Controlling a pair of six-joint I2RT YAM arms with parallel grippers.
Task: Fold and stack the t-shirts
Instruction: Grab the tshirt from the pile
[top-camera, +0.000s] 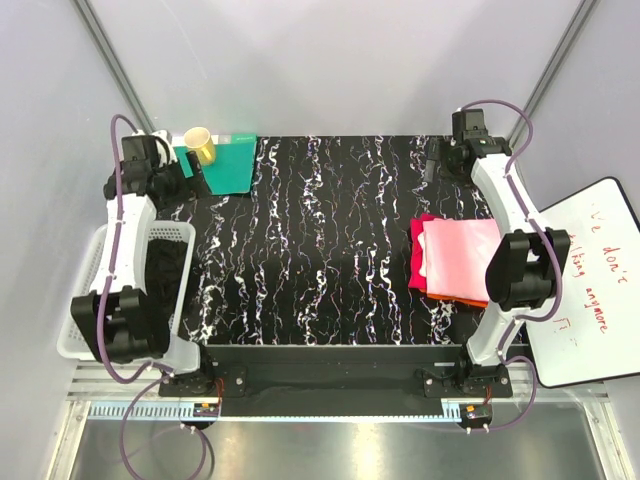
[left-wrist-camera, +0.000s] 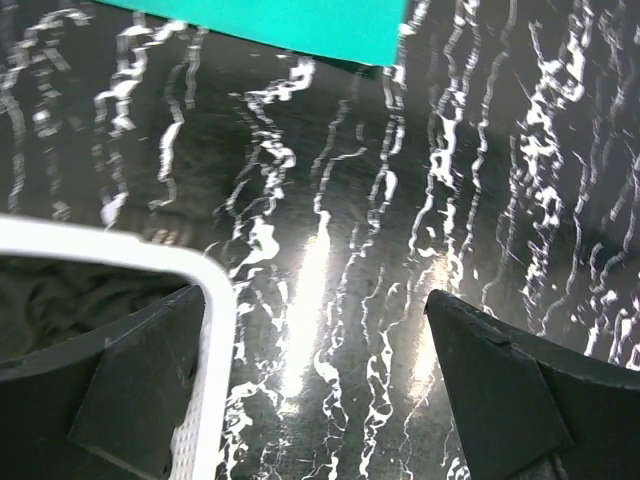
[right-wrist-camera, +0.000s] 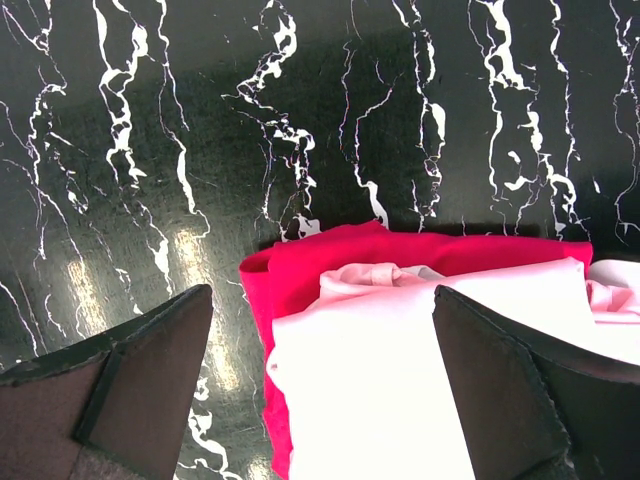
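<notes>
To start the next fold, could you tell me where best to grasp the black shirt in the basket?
Probably pinch a raised wrinkle of the black shirt from straight above: it lies crumpled inside the white basket, whose walls block sideways approaches.

A folded pink t-shirt (top-camera: 462, 250) is lying flat on top of a folded red t-shirt (top-camera: 420, 255), whose edge is showing along the left side. An orange one (top-camera: 455, 298) is peeking out underneath at the near edge. This stack is resting on the right side of the surface (top-camera: 320, 230). A black shirt (top-camera: 166, 272) is lying crumpled inside the white basket (top-camera: 85, 300) at the left.
</notes>
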